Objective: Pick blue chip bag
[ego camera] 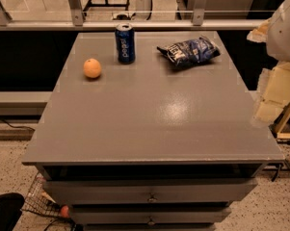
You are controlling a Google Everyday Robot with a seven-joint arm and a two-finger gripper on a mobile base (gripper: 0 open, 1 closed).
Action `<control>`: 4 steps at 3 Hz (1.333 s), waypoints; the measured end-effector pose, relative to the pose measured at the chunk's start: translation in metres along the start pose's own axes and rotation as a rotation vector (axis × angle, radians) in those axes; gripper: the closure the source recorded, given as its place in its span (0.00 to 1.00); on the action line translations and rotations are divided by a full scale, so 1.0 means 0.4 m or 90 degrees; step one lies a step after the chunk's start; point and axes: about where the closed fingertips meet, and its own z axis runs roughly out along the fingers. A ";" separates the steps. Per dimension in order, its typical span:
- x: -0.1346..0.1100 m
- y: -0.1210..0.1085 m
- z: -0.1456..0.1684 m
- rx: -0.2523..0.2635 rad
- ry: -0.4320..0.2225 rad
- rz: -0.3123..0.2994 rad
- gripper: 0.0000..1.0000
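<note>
While the tool (271, 97), state unclear, sits off the table's (149, 124) right, the blue chip bag (189, 52) lies left-to-right.

White rounded arm shell (285, 28) above a cream, blocky end effector (269, 102) at the right edge

The grey worktop (149, 124) looks smooth and semi-matt, with a soft sheen right of centre. By the far right corner, the blue chip bag (189, 52) is crinkled, glossy film. The Pepsi can (125, 43) at the far edge is shiny metal, and the orange (92, 68) is matt-skinned. Off the right edge, the gripper (269, 100) looks like matt cream plastic.
</note>
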 end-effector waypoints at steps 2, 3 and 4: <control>0.007 -0.049 0.026 0.027 -0.026 0.026 0.00; 0.005 -0.185 0.109 0.076 -0.092 0.087 0.00; -0.019 -0.339 0.195 0.122 -0.166 0.145 0.00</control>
